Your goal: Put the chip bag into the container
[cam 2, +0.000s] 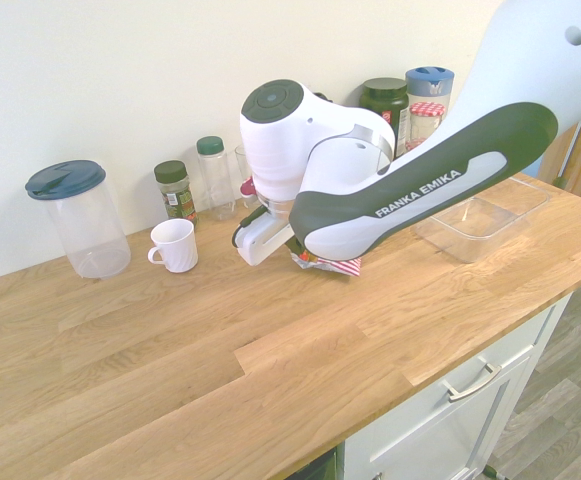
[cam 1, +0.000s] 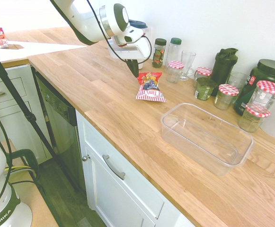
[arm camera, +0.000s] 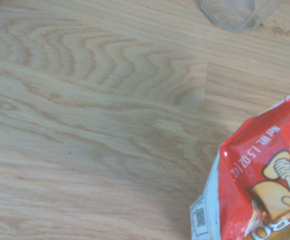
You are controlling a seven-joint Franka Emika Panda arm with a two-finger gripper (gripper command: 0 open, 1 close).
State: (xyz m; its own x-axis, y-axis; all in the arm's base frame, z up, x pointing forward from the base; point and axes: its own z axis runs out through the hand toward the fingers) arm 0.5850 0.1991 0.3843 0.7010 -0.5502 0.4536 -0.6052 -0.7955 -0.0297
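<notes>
With the jaws pressed together beside the chip bag [cam 1: 150, 88], any catch unclear, lifting could leave it behind if they grip only 1 corner or miss.

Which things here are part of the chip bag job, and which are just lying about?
Part of the job:
- chip bag
- clear tub
- gripper

Just lying about:
- white mug
- red-checkered-lid jars
- dark shaker bottle
- blue-lidded pitcher

White mug beside lidded clear pitcher White mug [cam 2: 176, 246] beside blue-lidded pitcher [cam 2: 95, 225]
</notes>
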